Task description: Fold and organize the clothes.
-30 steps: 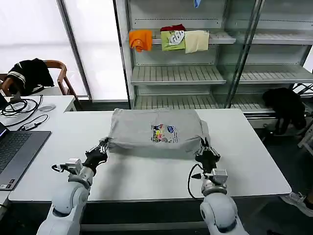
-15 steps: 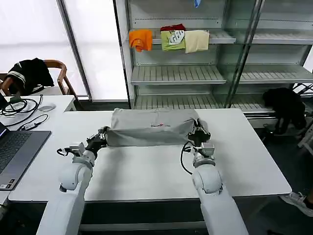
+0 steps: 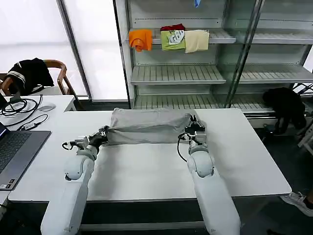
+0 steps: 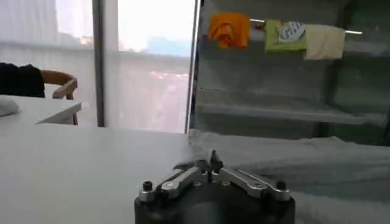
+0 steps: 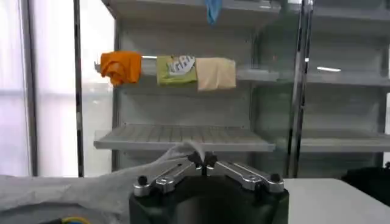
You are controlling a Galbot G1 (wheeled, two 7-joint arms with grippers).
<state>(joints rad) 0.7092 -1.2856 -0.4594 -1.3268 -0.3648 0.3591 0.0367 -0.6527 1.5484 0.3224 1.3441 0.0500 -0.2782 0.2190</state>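
Note:
A light grey shirt [image 3: 146,126] lies folded across the far half of the white table [image 3: 146,171], its chest print hidden. My left gripper [image 3: 103,134] is shut on the shirt's near left corner, and grey cloth [image 4: 317,161] stretches away from its closed fingers [image 4: 211,164]. My right gripper [image 3: 194,128] is shut on the near right corner. A peak of grey cloth [image 5: 183,149] rises between its closed fingers [image 5: 203,161]. Both held corners sit over the shirt's far part, so the front edge is doubled back.
A metal shelf rack [image 3: 205,73] stands behind the table with orange [image 3: 141,39], green [image 3: 172,40] and cream [image 3: 197,41] folded garments. A laptop [image 3: 14,152] and cables lie on the left desk. Black garments hang on a chair [image 3: 29,73] and at the right [image 3: 286,107].
Both grippers have carried the shirt's front edge away from me toward the far edge. The chest print has folded under and out of sight, and the shirt now looks narrower.

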